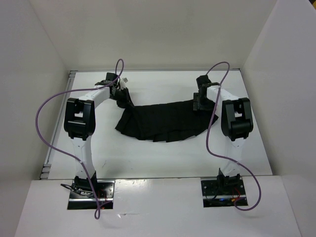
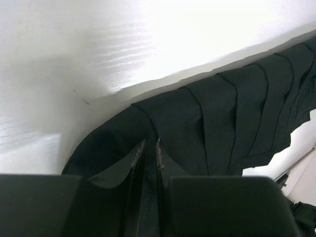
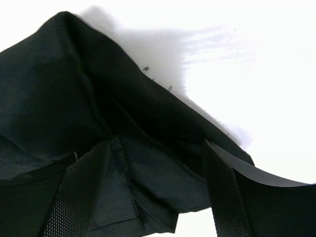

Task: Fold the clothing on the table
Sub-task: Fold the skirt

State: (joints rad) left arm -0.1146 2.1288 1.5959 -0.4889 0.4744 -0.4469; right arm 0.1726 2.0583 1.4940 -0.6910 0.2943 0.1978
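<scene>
**From above:** a black pleated skirt [image 1: 163, 121] lies spread across the middle of the white table [image 1: 163, 158], curving in a shallow arc between two robot arms. The left gripper [image 1: 120, 93] has the skirt's far left corner raised off the surface. The right gripper [image 1: 201, 102] sits at the far right corner, low against the cloth.

**Left wrist camera:** the two fingers [image 2: 140, 154] stand nearly together with dark fabric bunched around and between them, a pinch on the skirt's edge. The pleats fan away to the right over the table.

**Right wrist camera:** the fingers [image 3: 81, 197] are spread wide. A seamed corner of the skirt (apparently the waistband end) lies loose between them, and nothing is gripping it.

The likely risk from here is lopsidedness. With one corner pinched and the other free, a lift or carry by the left arm alone would drag the skirt askew, bunching the pleats and spoiling a clean fold line. If the right jaws close where they stand, they may catch only one layer, or a thick wad near the seam, and the soft cloth could slip out midway. The left pinch also looks shallow (how much fabric is inside cannot be told), so a sharp pull might strip it free.
</scene>
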